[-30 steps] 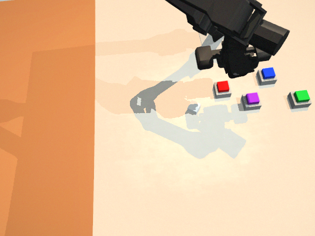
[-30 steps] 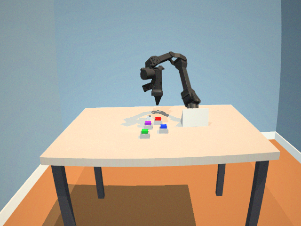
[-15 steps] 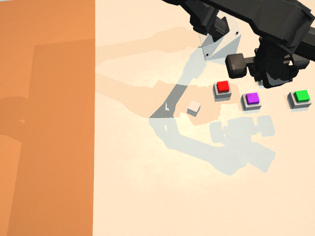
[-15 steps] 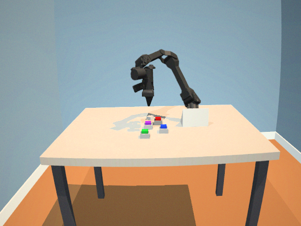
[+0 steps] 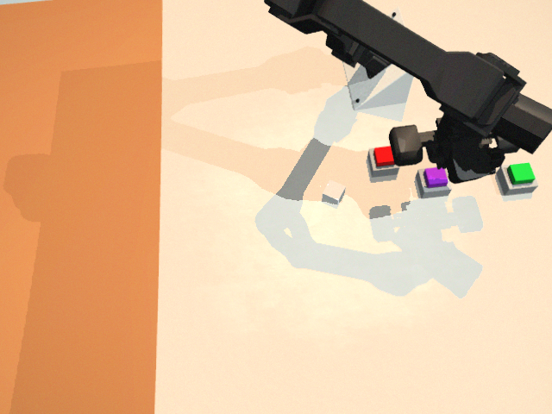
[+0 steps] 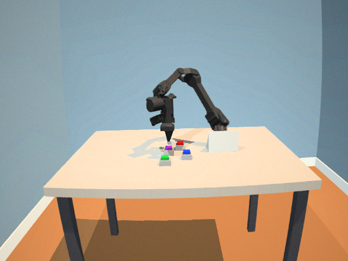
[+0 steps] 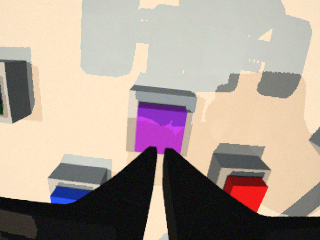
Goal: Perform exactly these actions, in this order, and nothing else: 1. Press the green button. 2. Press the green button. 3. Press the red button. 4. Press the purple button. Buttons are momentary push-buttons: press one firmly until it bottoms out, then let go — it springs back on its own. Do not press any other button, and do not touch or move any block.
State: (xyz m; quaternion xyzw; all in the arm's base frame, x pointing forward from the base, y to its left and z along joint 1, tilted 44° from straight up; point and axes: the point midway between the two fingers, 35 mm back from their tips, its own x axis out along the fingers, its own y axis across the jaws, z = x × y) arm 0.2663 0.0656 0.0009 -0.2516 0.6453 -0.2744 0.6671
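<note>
My gripper (image 6: 168,140) (image 7: 159,155) is shut and empty, pointing down. Its tips are a little above the purple button (image 5: 435,177) (image 6: 168,147) (image 7: 161,132) and overlap that button's near edge in the wrist view. The purple cap stands up from its grey base. The red button (image 5: 384,155) (image 6: 180,142) (image 7: 246,192) is up, at the lower right in the wrist view. The green button (image 5: 520,172) (image 6: 164,157) is up, at the right in the top view; only a sliver of its cap shows at the wrist view's left edge.
A blue button (image 6: 186,151) (image 7: 70,195) stands beside the purple one and is hidden by the arm in the top view. A small whitish block (image 5: 334,192) (image 6: 169,142) lies beyond the red button. A white wedge-shaped panel (image 6: 223,141) stands near the arm's base.
</note>
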